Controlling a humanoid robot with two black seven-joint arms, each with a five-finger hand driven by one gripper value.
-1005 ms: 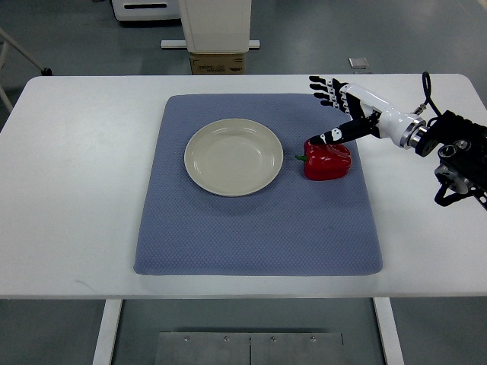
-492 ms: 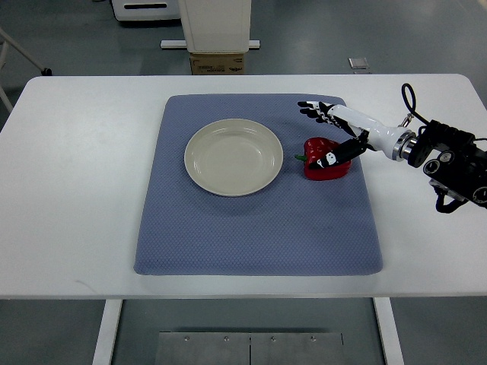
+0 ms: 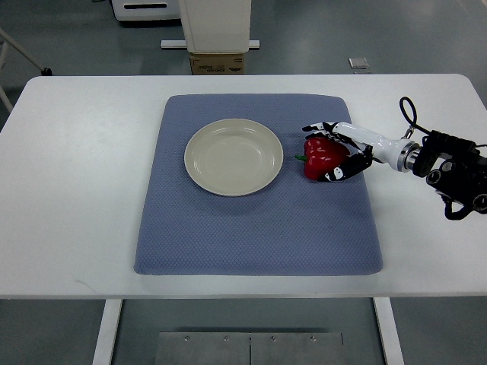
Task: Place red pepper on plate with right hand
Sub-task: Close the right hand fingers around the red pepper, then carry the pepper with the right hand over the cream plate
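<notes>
A wide strip of bare white worktop [image 3: 84, 190] lies left of the blue mat [image 3: 251, 228]. The empty plate [image 3: 233, 157] sits on the mat's upper middle. Just right of it, apart from its rim, the red pepper [image 3: 321, 156] rests on the mat, the right hand [image 3: 340, 152] curled around it near the mat's right edge.

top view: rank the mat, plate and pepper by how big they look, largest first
1. mat, by far the largest, spreading under everything else
2. plate, clearly smaller than the mat
3. pepper, smallest; the right hand covers its right side, but it still looks well under the plate's size
</notes>
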